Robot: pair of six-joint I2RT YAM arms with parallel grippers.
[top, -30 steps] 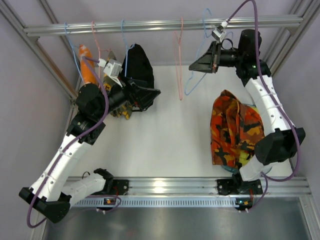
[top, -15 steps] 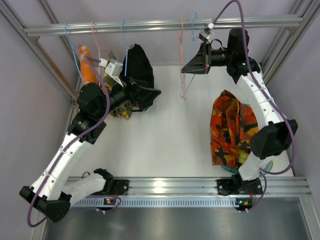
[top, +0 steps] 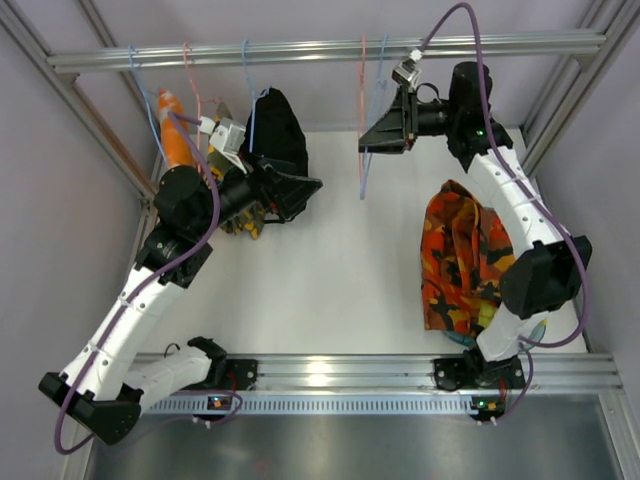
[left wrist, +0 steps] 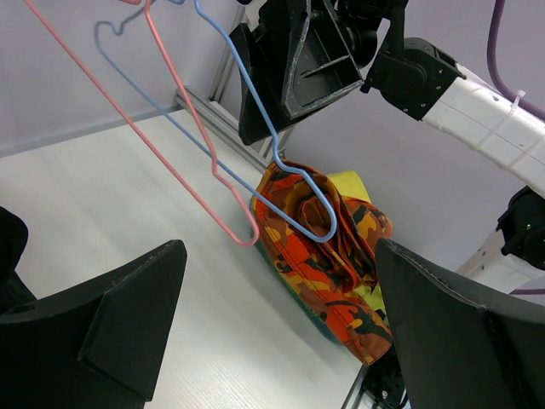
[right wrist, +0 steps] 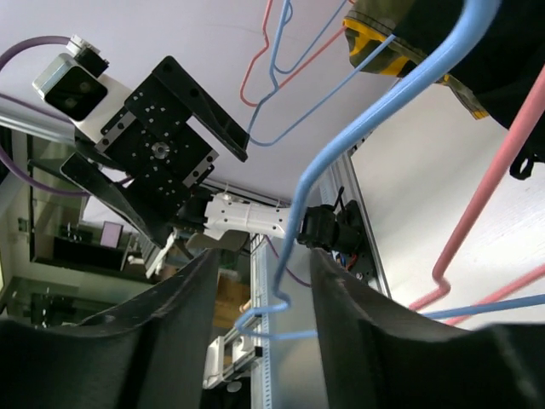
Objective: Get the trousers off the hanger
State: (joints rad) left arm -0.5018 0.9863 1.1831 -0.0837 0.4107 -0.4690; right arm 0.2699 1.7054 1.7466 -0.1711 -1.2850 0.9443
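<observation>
Black trousers (top: 278,125) hang on a blue hanger from the top rail (top: 300,50) at the back left. My left gripper (top: 308,190) is open and empty just in front of and right of them; its wrist view (left wrist: 281,247) looks across the table. My right gripper (top: 368,140) is open up by the rail, with the wire of an empty blue hanger (top: 378,90) running between its fingers (right wrist: 264,256). That blue hanger (right wrist: 383,111) hangs beside an empty pink hanger (top: 362,110). Both also show in the left wrist view, blue hanger (left wrist: 289,170) and pink hanger (left wrist: 187,111).
A pile of orange camouflage trousers (top: 465,250) lies on the white table at the right, also in the left wrist view (left wrist: 324,264). An orange garment (top: 172,140) hangs at the far left. A yellowish garment (top: 242,222) hangs behind my left arm. Metal frame posts stand at both sides.
My right gripper has moved left along the rail, and the blue hanger has slid left with it until it hangs next to the pink one. The left arm has not moved.
</observation>
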